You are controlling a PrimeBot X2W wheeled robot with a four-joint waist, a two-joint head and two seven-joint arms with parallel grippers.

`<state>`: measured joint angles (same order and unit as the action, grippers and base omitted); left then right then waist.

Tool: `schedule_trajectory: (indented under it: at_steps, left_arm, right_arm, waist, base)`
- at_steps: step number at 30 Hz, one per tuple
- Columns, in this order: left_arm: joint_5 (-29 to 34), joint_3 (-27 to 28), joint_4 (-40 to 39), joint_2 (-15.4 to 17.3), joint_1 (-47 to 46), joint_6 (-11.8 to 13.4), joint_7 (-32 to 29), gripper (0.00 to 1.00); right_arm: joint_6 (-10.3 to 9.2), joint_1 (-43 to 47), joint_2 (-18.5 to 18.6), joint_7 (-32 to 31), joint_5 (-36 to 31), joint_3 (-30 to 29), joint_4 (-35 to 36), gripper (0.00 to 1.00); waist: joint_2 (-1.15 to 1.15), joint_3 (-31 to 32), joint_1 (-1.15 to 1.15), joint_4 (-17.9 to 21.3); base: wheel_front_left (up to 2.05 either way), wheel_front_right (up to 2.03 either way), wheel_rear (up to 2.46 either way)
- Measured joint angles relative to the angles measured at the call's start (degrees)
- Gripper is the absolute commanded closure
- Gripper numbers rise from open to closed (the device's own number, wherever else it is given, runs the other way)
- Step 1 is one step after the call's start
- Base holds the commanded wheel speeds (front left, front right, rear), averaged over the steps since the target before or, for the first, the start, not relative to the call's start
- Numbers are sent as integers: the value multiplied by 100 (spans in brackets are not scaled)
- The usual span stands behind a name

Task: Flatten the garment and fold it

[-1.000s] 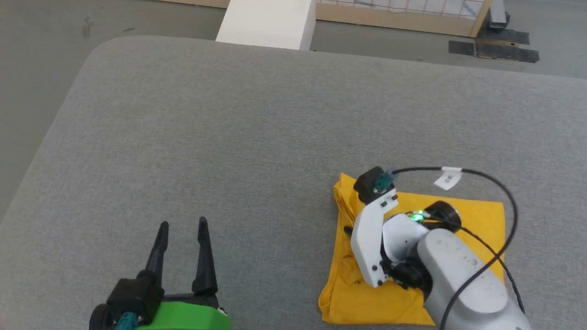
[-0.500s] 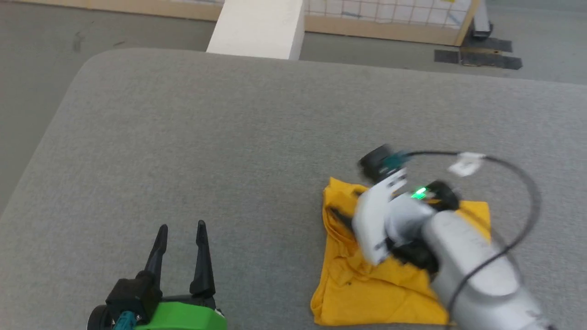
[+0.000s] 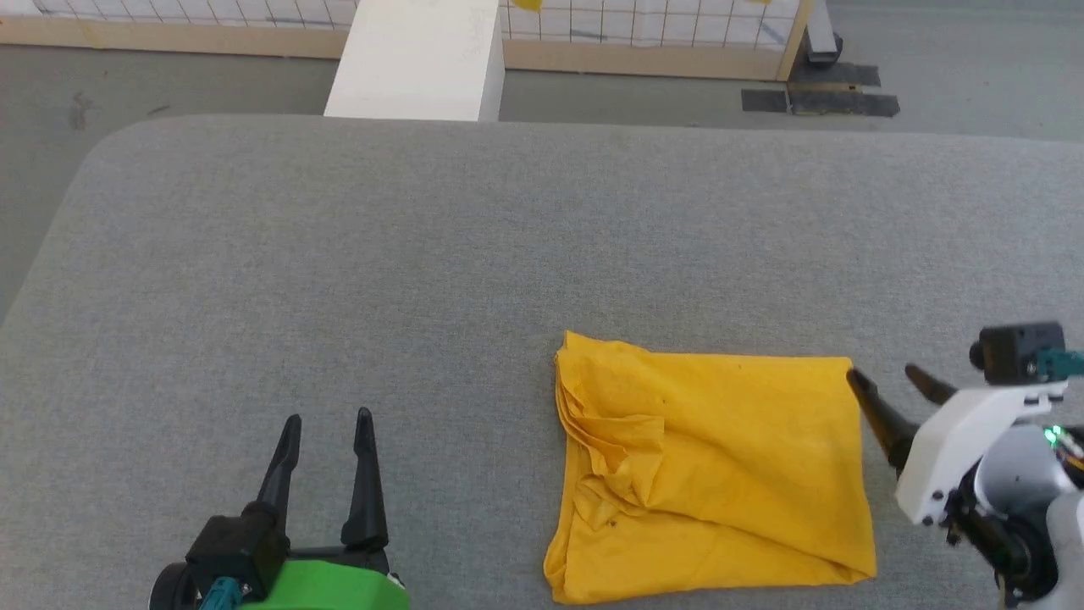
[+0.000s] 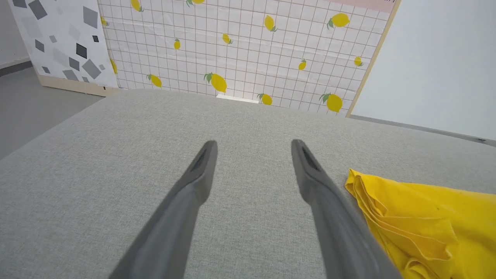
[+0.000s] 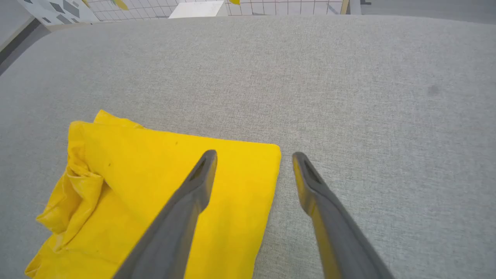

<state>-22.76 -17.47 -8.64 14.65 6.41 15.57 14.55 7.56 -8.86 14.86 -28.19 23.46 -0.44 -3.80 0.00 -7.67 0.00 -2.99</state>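
The garment (image 3: 720, 474) lies folded into a rough yellow square on the grey padded table (image 3: 423, 254), plain side up, with bunched layers along its left edge. It shows again in the left wrist view as the garment (image 4: 422, 221) and in the right wrist view as the garment (image 5: 155, 182). My right gripper (image 3: 885, 381) hangs open just off its right edge, holding nothing; in its own view the gripper (image 5: 254, 155) straddles the far right corner. My left gripper (image 3: 328, 418) stands open and empty at the lower left, well left of the cloth, seen from its wrist as the gripper (image 4: 254, 143).
A white block (image 3: 415, 59) stands on the floor beyond the table's far edge, before a lemon-print grid panel (image 4: 240, 50) with a wooden frame. Black tape patches (image 3: 817, 100) mark the floor at the back right. The table's left corner is rounded.
My right gripper has let go of the garment, opened, and drawn back off it to the right. The head camera has tilted and shifted. The left gripper has kept still.
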Motion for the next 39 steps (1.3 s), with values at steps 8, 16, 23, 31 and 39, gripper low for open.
schedule_trajectory:
  at_steps: [8,16,23,31,39]
  left_arm:
    - [10,-55,46,-4,-73,-90,0,0]
    - [18,-45,66,-1,-98,-127,0,0]
    - [73,-63,36,52,-184,-140,-1,0]
    - [192,-177,-108,127,-269,-137,-97,0]
    - [376,-312,-279,144,-530,-81,-282,0]
  right_arm:
    - [0,398,-523,-310,-415,-392,-108,0]
    - [1,385,-895,-561,-748,-890,-793,100]
    - [0,244,-1032,-407,-789,-929,-945,100]
    - [2,-118,-579,-472,-788,-460,-742,100]
    - [2,-770,859,-722,-766,82,-626,100]
  waist:
    - [0,-171,0,-91]
    - [0,-194,0,-342]
    - [0,-147,0,-324]
    - [0,-65,0,80]
    - [0,-149,0,630]
  base:
    - [0,0,0]
    - [0,0,0]
    - [0,0,0]
    - [0,0,0]
    - [0,0,0]
